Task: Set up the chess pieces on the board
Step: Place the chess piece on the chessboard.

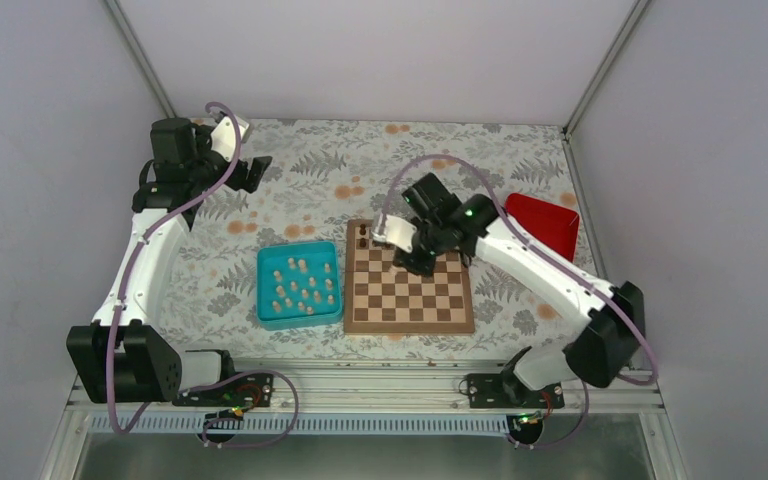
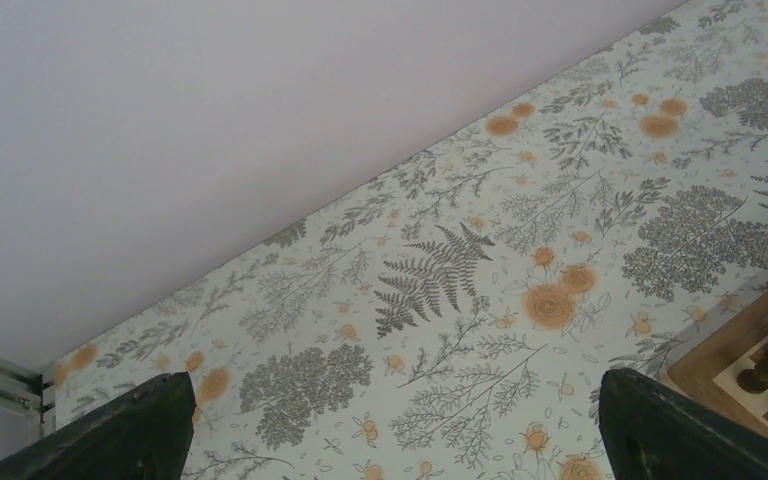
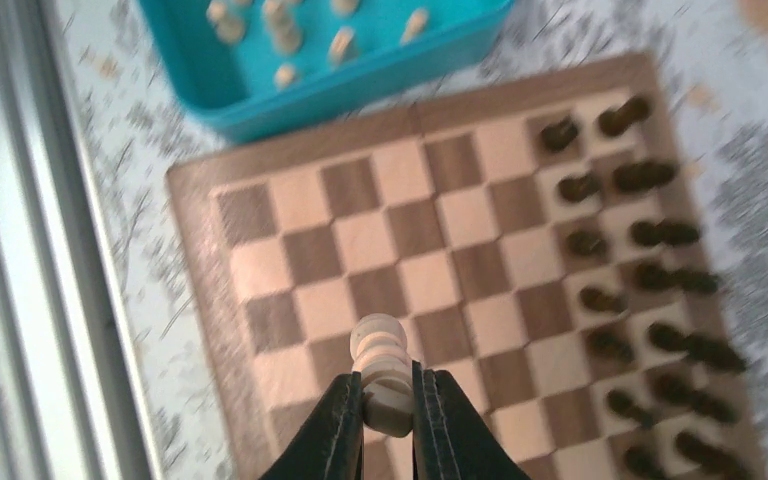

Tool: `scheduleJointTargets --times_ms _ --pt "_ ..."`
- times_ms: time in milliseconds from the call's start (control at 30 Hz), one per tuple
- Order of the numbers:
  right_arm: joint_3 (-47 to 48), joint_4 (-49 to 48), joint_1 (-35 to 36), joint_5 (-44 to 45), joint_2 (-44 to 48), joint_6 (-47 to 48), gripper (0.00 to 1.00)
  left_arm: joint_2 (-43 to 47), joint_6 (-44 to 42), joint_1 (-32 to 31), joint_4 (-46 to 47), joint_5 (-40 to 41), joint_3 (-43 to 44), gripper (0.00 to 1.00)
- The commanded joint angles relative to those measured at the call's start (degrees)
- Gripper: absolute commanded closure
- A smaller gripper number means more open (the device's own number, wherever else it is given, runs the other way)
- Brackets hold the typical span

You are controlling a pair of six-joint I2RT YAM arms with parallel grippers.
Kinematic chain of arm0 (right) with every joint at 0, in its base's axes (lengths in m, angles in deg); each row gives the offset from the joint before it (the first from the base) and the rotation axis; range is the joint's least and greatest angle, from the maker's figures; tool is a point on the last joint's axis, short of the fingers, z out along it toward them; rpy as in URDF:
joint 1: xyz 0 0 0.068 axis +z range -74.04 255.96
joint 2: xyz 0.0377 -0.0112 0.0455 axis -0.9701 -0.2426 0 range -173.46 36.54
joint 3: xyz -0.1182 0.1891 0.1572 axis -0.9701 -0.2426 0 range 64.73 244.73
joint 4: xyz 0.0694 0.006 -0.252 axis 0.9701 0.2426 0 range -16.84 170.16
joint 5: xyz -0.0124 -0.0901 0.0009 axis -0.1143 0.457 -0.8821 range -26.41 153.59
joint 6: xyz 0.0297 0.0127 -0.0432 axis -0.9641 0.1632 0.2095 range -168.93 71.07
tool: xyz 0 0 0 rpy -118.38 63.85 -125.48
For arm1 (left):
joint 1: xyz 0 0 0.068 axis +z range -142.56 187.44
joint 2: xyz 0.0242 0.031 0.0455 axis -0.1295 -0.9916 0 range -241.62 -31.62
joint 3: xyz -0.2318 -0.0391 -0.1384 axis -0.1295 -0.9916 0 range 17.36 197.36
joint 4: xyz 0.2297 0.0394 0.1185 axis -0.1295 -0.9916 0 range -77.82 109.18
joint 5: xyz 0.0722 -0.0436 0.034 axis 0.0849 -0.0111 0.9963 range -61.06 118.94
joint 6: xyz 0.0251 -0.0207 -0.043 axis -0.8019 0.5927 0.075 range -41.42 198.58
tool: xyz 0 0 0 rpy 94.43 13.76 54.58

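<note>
Over the board [image 3: 360, 240], the right gripper [image 3: 388, 392] pinches one pale chess piece [image 3: 380, 345] lengthwise, base pointing outward; the left gripper [image 2: 395, 385] gapes; one tray [image 1: 300, 320] holds about fifteen more.

The desk [image 1: 300, 165] has a pale top printed with grey ferns and orange blossoms. It spreads out beneath and ahead of the left fingers [image 2: 145, 430] until it meets a plain, pale lilac wall [image 2: 210, 120]. Similar walls close in both sides, with slim metal posts [image 1: 140, 55] in the far corners. In the wrist view, an aluminium rail [image 3: 20, 250] edges the desk to the left of the right fingers [image 3: 338, 430]. The light is soft and even.
</note>
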Motion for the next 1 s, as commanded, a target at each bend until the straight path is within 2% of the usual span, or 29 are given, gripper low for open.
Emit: scheduleJointTargets --times_ms 0,333,967 --pt "-9.11 0.82 -0.31 -1.95 6.3 -0.81 0.96 1.09 -0.59 0.45 0.02 0.27 0.81 0.0" --pt "-21.04 -2.7 -0.57 -2.27 9.79 -0.12 0.96 1.49 -0.79 0.63 0.19 0.61 -0.48 0.0" --pt "-24.88 -5.97 -0.57 -0.69 7.27 -0.2 0.96 1.59 -0.96 1.17 0.11 -0.33 -0.82 0.0"
